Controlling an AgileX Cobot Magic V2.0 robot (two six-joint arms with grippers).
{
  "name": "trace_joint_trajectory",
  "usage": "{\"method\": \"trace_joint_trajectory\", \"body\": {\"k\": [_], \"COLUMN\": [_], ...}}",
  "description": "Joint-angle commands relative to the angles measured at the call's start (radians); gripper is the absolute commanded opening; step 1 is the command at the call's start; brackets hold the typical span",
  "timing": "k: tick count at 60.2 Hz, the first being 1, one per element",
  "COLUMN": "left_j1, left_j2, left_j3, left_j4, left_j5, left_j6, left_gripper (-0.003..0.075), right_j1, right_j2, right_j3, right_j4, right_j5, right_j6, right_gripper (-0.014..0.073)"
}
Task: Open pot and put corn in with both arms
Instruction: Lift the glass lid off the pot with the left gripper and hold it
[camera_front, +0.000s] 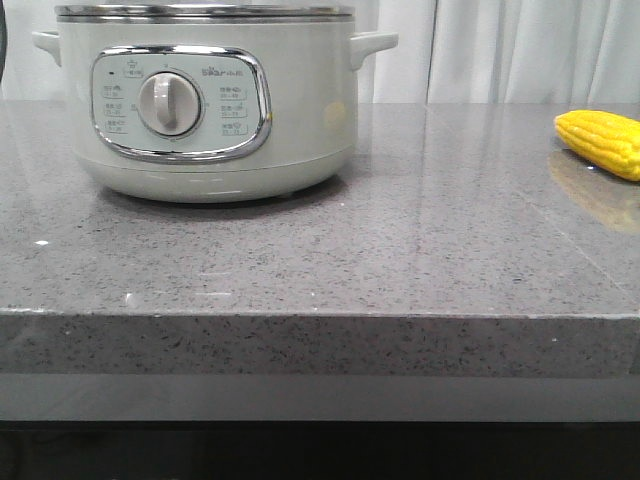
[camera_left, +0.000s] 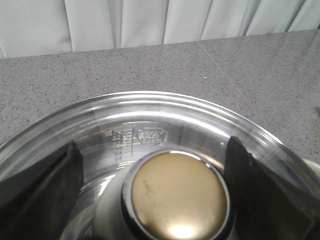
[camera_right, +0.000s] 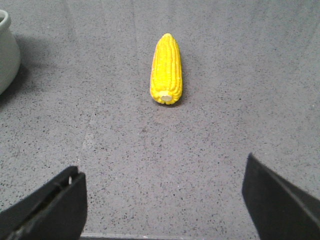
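Note:
The pale-green pot (camera_front: 205, 100) stands at the back left of the counter, dial facing front, with its glass lid (camera_left: 150, 112) on. In the left wrist view my left gripper (camera_left: 152, 165) is open, its black fingers (camera_left: 60, 180) on either side of the lid's round gold knob (camera_left: 182, 195), not closed on it. The yellow corn (camera_front: 602, 140) lies at the far right of the counter. In the right wrist view the corn (camera_right: 166, 68) lies ahead of my right gripper (camera_right: 162, 195), which is open and empty above the counter. Neither gripper shows in the front view.
The grey speckled counter (camera_front: 400, 250) has its front edge close to the camera. White curtains (camera_front: 520, 50) hang behind it. The pot's side (camera_right: 6, 50) shows at the edge of the right wrist view.

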Motion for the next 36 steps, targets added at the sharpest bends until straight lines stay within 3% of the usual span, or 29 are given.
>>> {"method": "trace_joint_trajectory", "body": {"k": [1, 8, 19, 36], "left_j1": [-0.002, -0.002, -0.002, -0.002], "left_j2": [-0.035, -0.035, -0.035, -0.049], "left_j3": [-0.037, -0.037, -0.037, -0.086], "left_j4": [-0.01, -0.01, -0.01, -0.01], "left_j5": [-0.076, -0.08, -0.089, -0.098], "left_j6": [-0.008, -0.005, -0.005, -0.005], "left_gripper": [0.0512, 0.0384, 0.0253, 0.0239], "right_j1": [-0.001, -0.001, -0.001, -0.001], "right_j2": [0.015, 0.015, 0.015, 0.015], "right_j3": [-0.027, -0.027, -0.027, -0.027], "right_j4": [-0.004, -0.004, -0.004, -0.004], "right_j5": [-0.072, -0.071, -0.071, -0.071], "right_j6": [-0.007, -0.007, -0.007, -0.007], "right_gripper": [0.0642, 0.0642, 0.0642, 0.0642]}}
